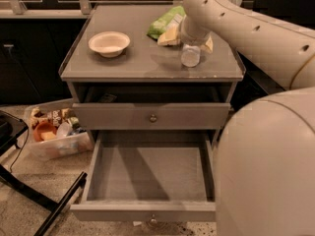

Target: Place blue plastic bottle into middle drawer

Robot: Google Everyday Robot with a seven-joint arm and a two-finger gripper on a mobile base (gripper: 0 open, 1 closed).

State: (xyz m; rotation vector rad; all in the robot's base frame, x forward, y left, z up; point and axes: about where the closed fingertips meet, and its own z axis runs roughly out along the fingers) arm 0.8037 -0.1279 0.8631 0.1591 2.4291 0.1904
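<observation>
The blue plastic bottle [190, 56] stands upright on the right part of the cabinet top, small and clear with a pale label. My gripper [192, 43] sits right over the bottle's top, at the end of the cream arm that reaches in from the right; the wrist hides it. The middle drawer [142, 211] is pulled out wide and its grey floor is bare. Its small round knob [151, 221] shows at the front.
The upper drawer front [150, 116] with its knob is shut. A cream bowl [109, 43] sits on the left of the top, and a green snack bag [166, 21] lies behind the bottle. A plastic bin [54, 134] and a black chair leg [49, 205] are on the floor at the left.
</observation>
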